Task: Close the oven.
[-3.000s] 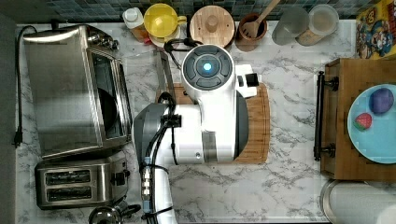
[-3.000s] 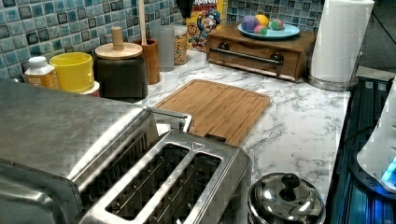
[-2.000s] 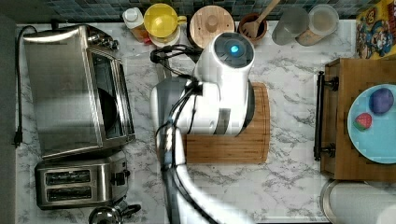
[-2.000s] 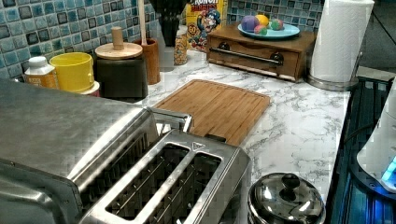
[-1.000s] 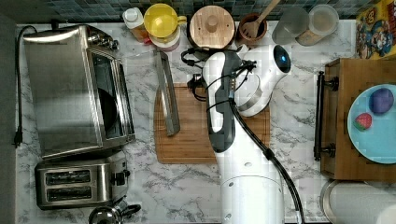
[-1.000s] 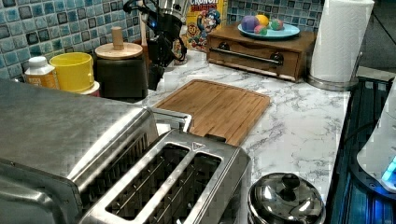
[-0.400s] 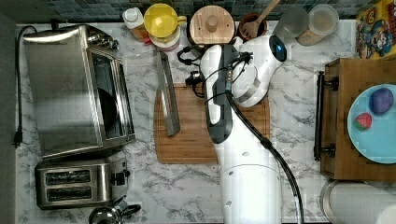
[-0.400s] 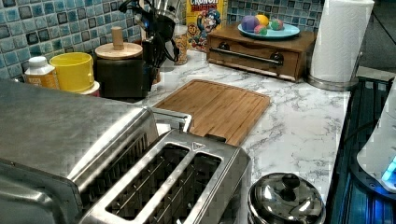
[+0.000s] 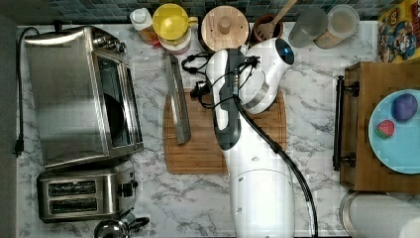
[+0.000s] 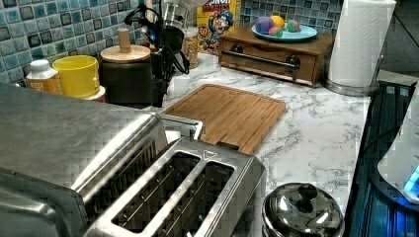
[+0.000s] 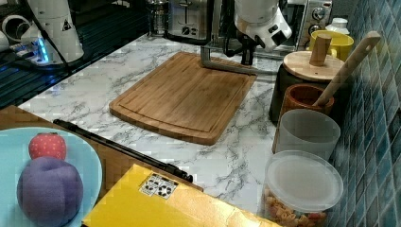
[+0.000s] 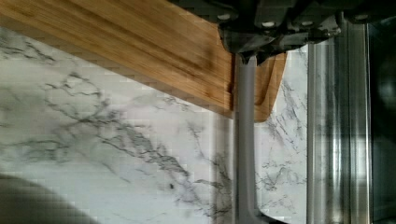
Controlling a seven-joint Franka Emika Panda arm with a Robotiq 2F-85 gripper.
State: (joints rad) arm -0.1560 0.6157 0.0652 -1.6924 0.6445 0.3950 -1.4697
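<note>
The gripper [image 9: 198, 91] hangs over the back corner of the cutting board [image 9: 225, 148], near the handle [image 9: 177, 99] of the oven door; whether its fingers are apart or together I cannot tell. The oven [image 9: 79, 96] stands at the counter's [image 9: 198, 198] left edge in the top view, door dropped open and flat. A toaster [image 9: 81, 193] sits just beside it.

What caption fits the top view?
Panda arm's gripper beside the bar handle of the oven, door folded down open over the cutting board.
</note>
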